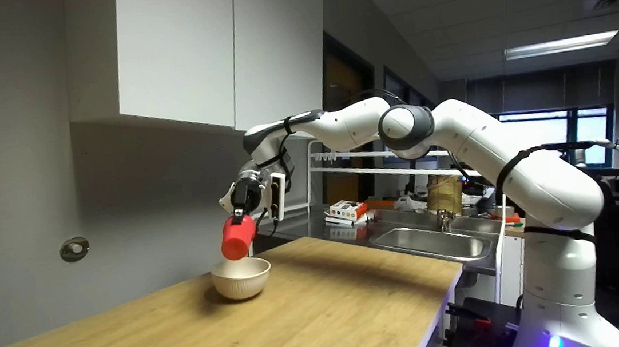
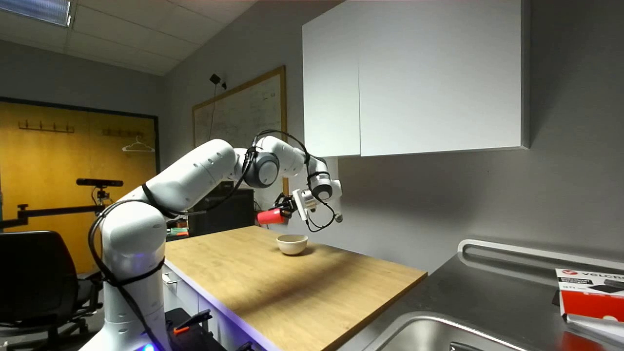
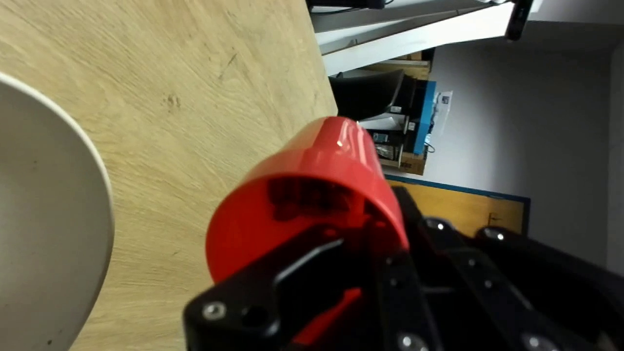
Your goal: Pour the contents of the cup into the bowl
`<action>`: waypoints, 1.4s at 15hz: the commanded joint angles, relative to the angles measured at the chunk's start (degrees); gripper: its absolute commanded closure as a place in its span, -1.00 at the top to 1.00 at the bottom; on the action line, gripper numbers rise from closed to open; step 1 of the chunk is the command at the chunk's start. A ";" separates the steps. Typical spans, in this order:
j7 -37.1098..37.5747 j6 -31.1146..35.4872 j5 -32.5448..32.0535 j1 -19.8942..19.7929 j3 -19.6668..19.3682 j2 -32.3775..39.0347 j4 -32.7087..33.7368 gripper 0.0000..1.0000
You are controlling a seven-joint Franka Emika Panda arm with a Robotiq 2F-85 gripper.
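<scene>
One red tumbler (image 1: 237, 239) hung aslant above the table (image 1: 323, 304), near a ribbed cream bowl (image 1: 242, 287) presumably set to catch the pour; the jaws held the tumbler, seemingly by its rim, probably so a turn would empty it. Farther off, a red-and-white box (image 2: 592, 300) by the sink (image 2: 424, 336) read "VELCRO".

**Clad in White, Strapped in Black**

White along the arm (image 1: 555, 188), dark grey around the rounded joints (image 1: 424, 126). Speckled with small dots (image 1: 578, 296). Trailed by looping black cable (image 2: 91, 239), cinched with black straps (image 1: 558, 233). Lit blue at the base (image 1: 568, 321). Ends in a black gripper (image 1: 238, 213), studded with silver screws (image 3: 213, 310).
</scene>
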 commanded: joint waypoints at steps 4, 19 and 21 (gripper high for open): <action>11.15 -5.57 8.56 -0.88 0.75 8.68 9.18 -0.97; 29.16 -10.17 24.56 -1.12 0.89 18.20 19.80 -0.97; 30.28 -10.36 25.76 -1.13 0.86 18.83 20.64 -0.97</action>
